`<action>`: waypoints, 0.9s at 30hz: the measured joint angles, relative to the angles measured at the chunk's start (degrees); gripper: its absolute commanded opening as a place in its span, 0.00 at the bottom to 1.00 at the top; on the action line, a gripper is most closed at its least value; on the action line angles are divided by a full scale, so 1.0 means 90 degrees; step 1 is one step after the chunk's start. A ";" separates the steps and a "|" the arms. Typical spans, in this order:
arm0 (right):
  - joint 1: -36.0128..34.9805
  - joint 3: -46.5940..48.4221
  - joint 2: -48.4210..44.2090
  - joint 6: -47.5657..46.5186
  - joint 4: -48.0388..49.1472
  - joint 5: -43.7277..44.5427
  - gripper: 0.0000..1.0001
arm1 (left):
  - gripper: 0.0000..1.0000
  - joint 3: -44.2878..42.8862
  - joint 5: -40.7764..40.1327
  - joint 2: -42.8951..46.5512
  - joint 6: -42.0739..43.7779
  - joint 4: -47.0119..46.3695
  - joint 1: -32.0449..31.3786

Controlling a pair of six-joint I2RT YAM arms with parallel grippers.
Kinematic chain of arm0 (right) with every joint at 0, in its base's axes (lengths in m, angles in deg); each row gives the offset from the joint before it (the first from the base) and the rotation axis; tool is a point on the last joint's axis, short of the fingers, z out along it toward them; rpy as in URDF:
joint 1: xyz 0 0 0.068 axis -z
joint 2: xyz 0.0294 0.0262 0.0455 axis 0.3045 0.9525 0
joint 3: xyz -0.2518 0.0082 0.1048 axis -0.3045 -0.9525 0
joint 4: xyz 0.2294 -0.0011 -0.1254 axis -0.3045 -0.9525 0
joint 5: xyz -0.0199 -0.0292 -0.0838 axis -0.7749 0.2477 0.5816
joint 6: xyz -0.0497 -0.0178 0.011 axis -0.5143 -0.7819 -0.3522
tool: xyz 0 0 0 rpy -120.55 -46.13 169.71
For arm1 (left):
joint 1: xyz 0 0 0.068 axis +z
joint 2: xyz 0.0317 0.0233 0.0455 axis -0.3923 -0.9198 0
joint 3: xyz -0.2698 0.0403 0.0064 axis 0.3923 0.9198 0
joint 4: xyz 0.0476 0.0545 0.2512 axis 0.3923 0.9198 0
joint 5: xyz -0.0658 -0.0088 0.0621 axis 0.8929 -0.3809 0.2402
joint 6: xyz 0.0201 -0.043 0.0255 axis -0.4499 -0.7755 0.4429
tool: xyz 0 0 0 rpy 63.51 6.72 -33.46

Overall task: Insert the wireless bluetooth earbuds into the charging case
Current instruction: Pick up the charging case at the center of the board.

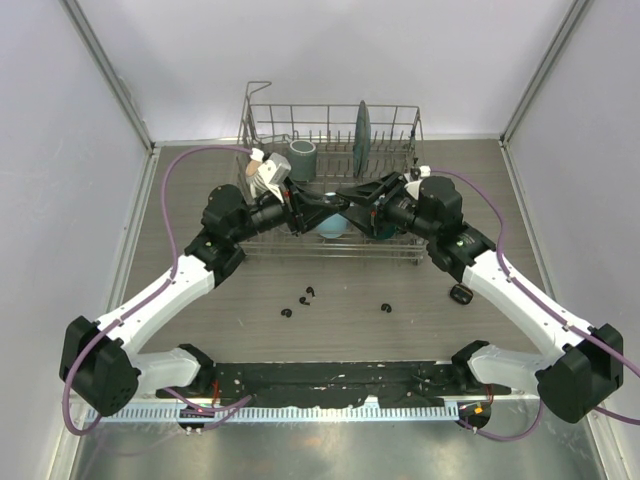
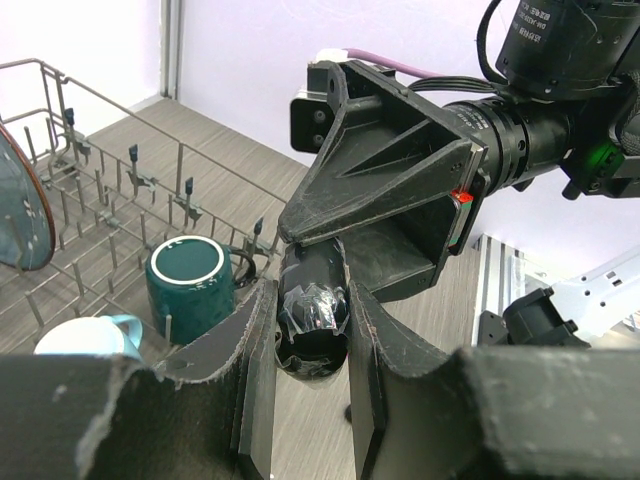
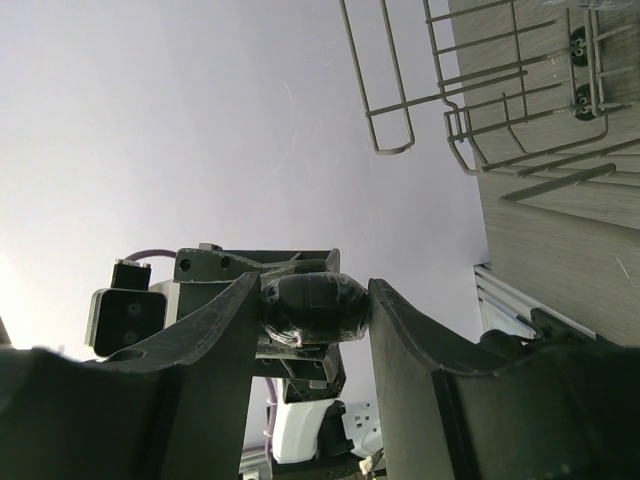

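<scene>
charging case [image 2: 312,335] is clamped in the left hand [image 2: 312,300] and pinched by the right hand [image 3: 315,300] over the dish rack [image 1: 400,250]; earbuds [image 1: 308,293] lie on the table [image 1: 350,340]. it should be opened squarely, without twisting.

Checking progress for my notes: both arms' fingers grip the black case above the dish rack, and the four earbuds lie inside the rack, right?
No. The top view shows the four earbuds on the table in front of the dish rack, not inside it. The left fingers and right fingers do grip the black case above it.
</scene>
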 measured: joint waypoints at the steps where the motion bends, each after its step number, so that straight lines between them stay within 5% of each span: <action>1: 0.0000 -0.0007 0.0000 0.0005 0.0007 -0.0002 0.21 | 0.00 0.0000 0.0000 0.0000 0.0000 0.0000 0.0000; 4: 0.0000 -0.0066 -0.0002 0.0041 0.0095 -0.0005 0.03 | 0.00 0.0000 -0.0002 0.0000 -0.0002 0.0010 0.0000; 7: 0.0000 -0.0131 -0.0024 0.0085 0.0175 -0.0002 0.01 | 0.01 0.0000 -0.0005 0.0000 -0.0007 0.0017 0.0000; 12: 0.0000 -0.0238 -0.0075 0.0170 0.0294 0.0000 0.01 | 0.34 0.0005 -0.0036 0.0000 -0.0027 0.0002 -0.0002; 17: -0.0019 -0.0364 -0.0129 0.0279 0.0389 0.0070 0.01 | 0.53 0.0063 -0.0136 0.0000 -0.0126 -0.0104 -0.0002; 27: -0.0024 -0.0580 -0.0226 0.0614 0.0748 0.0214 0.01 | 0.56 0.0726 -0.0357 0.0141 -0.0612 -0.1214 -0.0002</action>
